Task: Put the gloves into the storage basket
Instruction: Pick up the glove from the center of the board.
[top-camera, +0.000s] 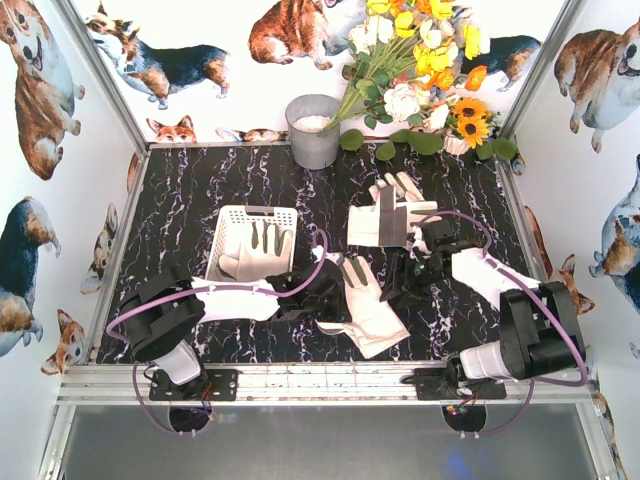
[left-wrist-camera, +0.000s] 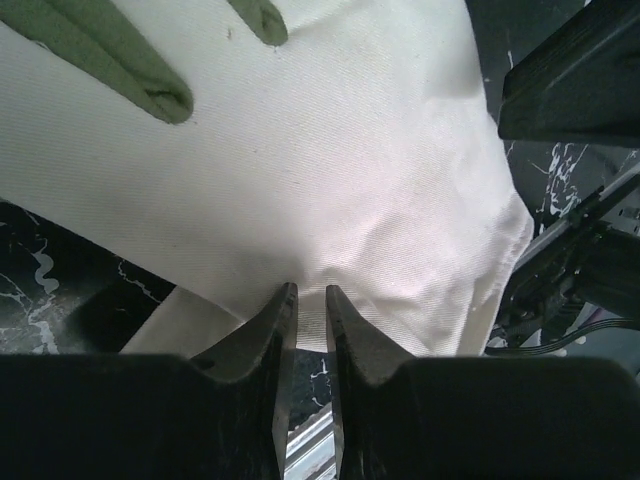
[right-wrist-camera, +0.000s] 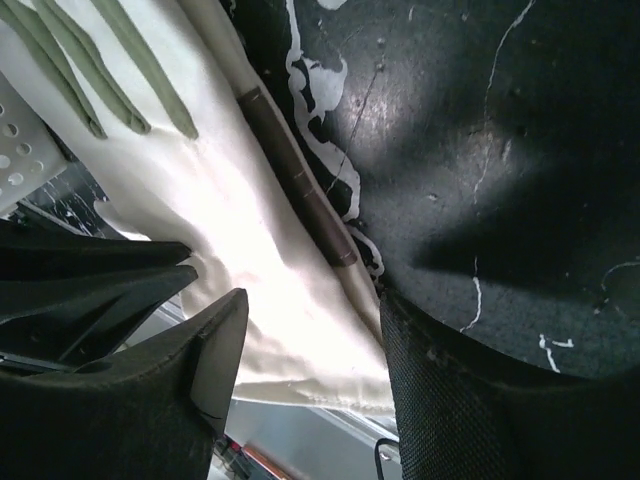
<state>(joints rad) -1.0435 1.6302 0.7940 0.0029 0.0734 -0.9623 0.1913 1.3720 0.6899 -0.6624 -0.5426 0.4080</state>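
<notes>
Three patches of cream cloth from above: one glove (top-camera: 256, 250) inside the storage basket (top-camera: 232, 216), grey fingers showing; a front glove (top-camera: 372, 318) flat on the black marbled table (top-camera: 180, 200), just right of the basket and nearer the arm bases; rear gloves (top-camera: 390, 212) overlapping, right of the basket and farther back. White plastic for the basket, rectangular, with perforated walls.

Only up close from the left wrist: fine ribbed weave on the floppy front glove, softly creased near its edge, with rounded olive-grey finger strips. Only from the right wrist: a brown band along that glove's edge and a perforated corner of the basket beyond it.

Left gripper (left-wrist-camera: 312, 295) just right of the basket's near corner, jaws almost together with a thin slit between, tips at the front glove's edge; cannot tell whether any cloth is pinched. Right gripper (right-wrist-camera: 310, 330) farther right of the basket, jaws clearly apart, low over the front glove, cream cloth lying between its two dark fingers (right-wrist-camera: 440, 390).
</notes>
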